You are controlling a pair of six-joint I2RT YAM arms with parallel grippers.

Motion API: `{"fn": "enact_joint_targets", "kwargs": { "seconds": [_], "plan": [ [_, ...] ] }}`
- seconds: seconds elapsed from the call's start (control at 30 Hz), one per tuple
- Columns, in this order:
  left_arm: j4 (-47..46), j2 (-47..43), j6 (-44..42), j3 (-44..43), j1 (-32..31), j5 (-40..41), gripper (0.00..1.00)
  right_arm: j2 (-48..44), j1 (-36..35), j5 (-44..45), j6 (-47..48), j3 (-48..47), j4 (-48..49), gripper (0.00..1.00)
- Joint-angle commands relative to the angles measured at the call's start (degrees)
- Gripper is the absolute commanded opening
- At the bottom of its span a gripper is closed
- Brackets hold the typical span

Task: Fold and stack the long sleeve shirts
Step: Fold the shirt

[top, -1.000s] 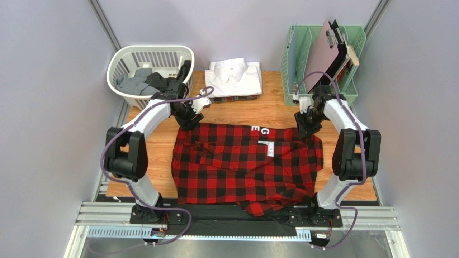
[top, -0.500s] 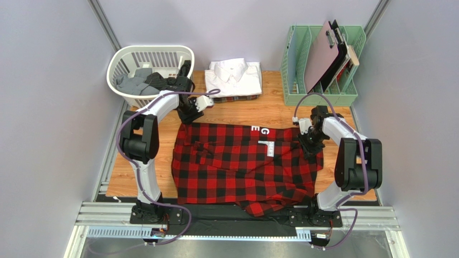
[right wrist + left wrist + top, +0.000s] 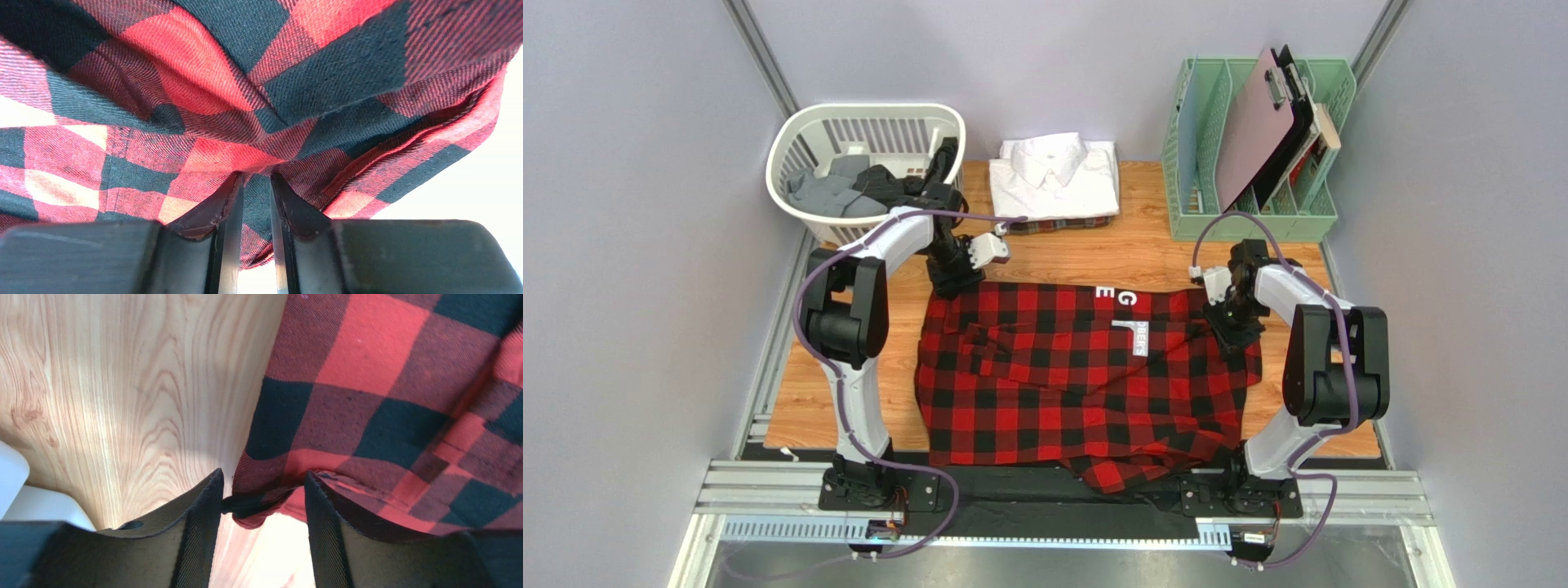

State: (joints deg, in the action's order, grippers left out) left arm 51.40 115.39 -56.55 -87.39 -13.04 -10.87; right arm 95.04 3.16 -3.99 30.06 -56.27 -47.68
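The red-and-black checked flannel shirt (image 3: 1075,368) lies spread on the wooden table (image 3: 1161,251), its near hem hanging over the front edge. My left gripper (image 3: 952,279) is at the shirt's far left corner. In the left wrist view it is open (image 3: 261,505), with the shirt's corner (image 3: 368,392) lying between the fingers. My right gripper (image 3: 1234,325) is at the far right corner. In the right wrist view it is slightly open, with the flannel cloth (image 3: 245,79) between and under its fingers. A folded white shirt (image 3: 1057,172) rests on a folded dark plaid one (image 3: 1063,224) at the back.
A white laundry basket (image 3: 805,135) holding grey and dark clothes stands at the back left, just behind my left arm. A green file rack (image 3: 1210,135) with a clipboard (image 3: 1265,110) stands at the back right. White letter markers (image 3: 1124,298) sit at the shirt's far edge.
My right gripper has moved nearer and down onto the shirt's far right corner. My left gripper has come down at the far left corner.
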Motion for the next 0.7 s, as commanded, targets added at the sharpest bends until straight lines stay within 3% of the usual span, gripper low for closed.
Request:
{"fn": "enact_joint_targets", "kwargs": {
  "seconds": [0.0, 0.03, 0.17, 0.2, 0.53, 0.67],
  "plan": [
    [2.57, -3.60, -2.42, -0.85, 0.03, 0.84, 0.52, 1.46, 0.27, 3.81, 2.72, -0.07, 5.58, 0.25],
    [2.22, -3.25, -2.51, -1.28, 0.03, 1.55, 0.48, 1.46, 0.27, 3.90, 2.89, 0.19, 5.93, 0.24],
    [1.26, -0.44, -1.99, -3.57, 0.12, 4.19, 0.04, 1.55, 0.27, 6.62, 4.03, 0.46, 6.90, 0.24],
    [1.08, 0.09, -1.11, -5.23, 0.20, 4.54, 0.00, 1.72, 0.27, 6.89, 4.30, 0.46, 7.33, 0.24],
    [-0.07, 10.11, 1.98, -13.86, 0.47, 10.70, 0.00, 2.69, 0.27, 6.98, 5.97, -2.52, 6.64, 0.25],
    [-0.59, 10.90, 1.88, -13.06, 1.08, 12.28, 0.00, 0.07, 0.27, 1.47, 5.44, -6.38, 2.25, 0.30]
  ]
}}
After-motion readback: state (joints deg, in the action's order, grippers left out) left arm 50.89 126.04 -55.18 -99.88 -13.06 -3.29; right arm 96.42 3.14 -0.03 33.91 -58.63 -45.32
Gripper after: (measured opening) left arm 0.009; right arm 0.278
